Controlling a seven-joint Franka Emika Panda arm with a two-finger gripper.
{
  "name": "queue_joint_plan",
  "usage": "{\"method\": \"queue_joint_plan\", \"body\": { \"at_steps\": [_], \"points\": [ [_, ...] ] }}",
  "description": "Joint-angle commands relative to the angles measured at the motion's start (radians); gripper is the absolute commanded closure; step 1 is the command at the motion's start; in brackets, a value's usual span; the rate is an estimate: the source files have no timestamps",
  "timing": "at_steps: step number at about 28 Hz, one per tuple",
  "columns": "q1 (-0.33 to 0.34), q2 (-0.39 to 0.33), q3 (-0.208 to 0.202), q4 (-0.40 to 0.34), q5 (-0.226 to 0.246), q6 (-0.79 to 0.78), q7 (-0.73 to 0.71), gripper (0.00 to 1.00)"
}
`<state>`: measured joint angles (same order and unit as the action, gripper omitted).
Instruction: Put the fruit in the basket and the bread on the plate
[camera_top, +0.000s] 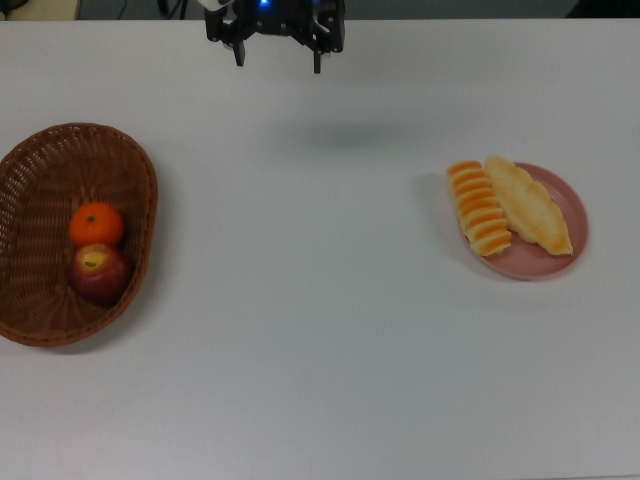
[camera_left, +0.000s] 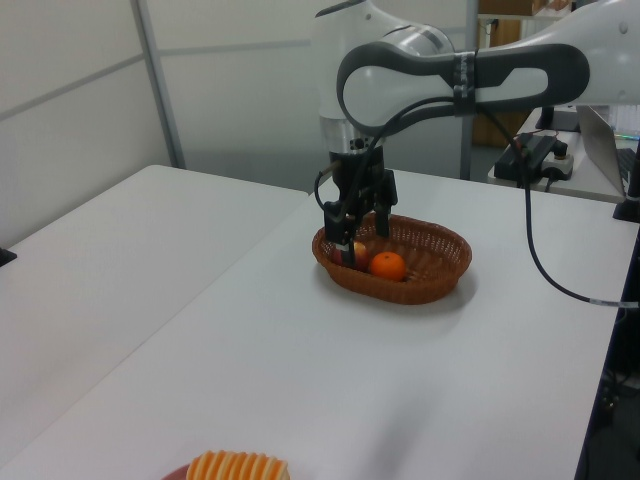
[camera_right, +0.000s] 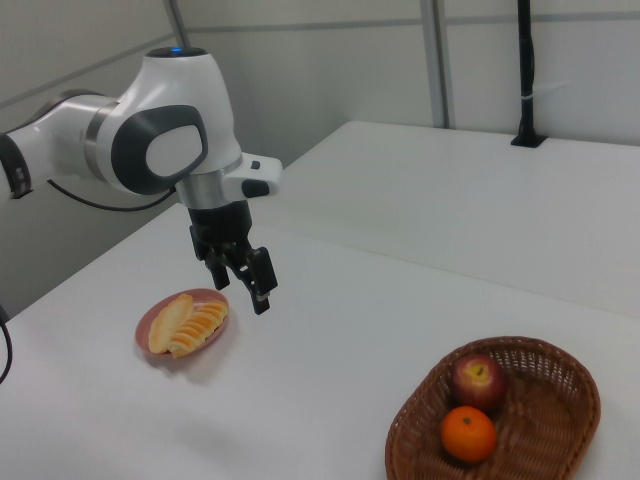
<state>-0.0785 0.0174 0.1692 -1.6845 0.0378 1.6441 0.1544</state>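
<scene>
Tabletop: white, bare between the two containers.

Basket at the top view's left edge. Mandarin and apple both lie inside it, touching or nearly so, mandarin toward the top view's upper side. Right view confirms: both fruits sit on the basket floor, well below the rim.

Plate at the top view's right. Ridged roll and braided loaf lie side by side, touching along their length. The loaf rests fully on the plate; the roll sits on the plate's near rim at the top view's left and overhangs it somewhat. Right view shows the same pair on the plate, roll toward the right view's right.

Gripper hangs in the air above the tabletop, between basket and plate, well apart from both. Fingers spread apart, nothing between them. In the top view it sits at the upper edge of the frame, partly cut off; a faint shadow falls on the tabletop below it.

Progress, as judged from how things lie: both fruits in the basket, both breads on the plate. No food item remains loose on the tabletop. Task reads as done. Only open question is the roll's overhang at the plate rim; it looks settled, leaning against the loaf, so a nudge is probably not needed
</scene>
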Motion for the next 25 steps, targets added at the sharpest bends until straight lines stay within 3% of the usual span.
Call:
{"method": "queue_joint_plan", "body": {
  "at_steps": [1,7,12,17,25],
  "points": [
    [-0.058,-0.053,-0.014,-0.021,0.086,0.003,-0.081,0.00],
    [-0.086,-0.071,-0.019,-0.001,0.097,-0.001,-0.115,0.00],
    [-0.107,-0.071,-0.019,0.026,0.064,0.000,-0.115,0.00],
    [-0.101,-0.071,-0.010,0.026,-0.001,-0.001,-0.115,0.00],
    [-0.093,-0.070,-0.005,0.026,-0.053,0.003,-0.115,0.00]
  ]
}}
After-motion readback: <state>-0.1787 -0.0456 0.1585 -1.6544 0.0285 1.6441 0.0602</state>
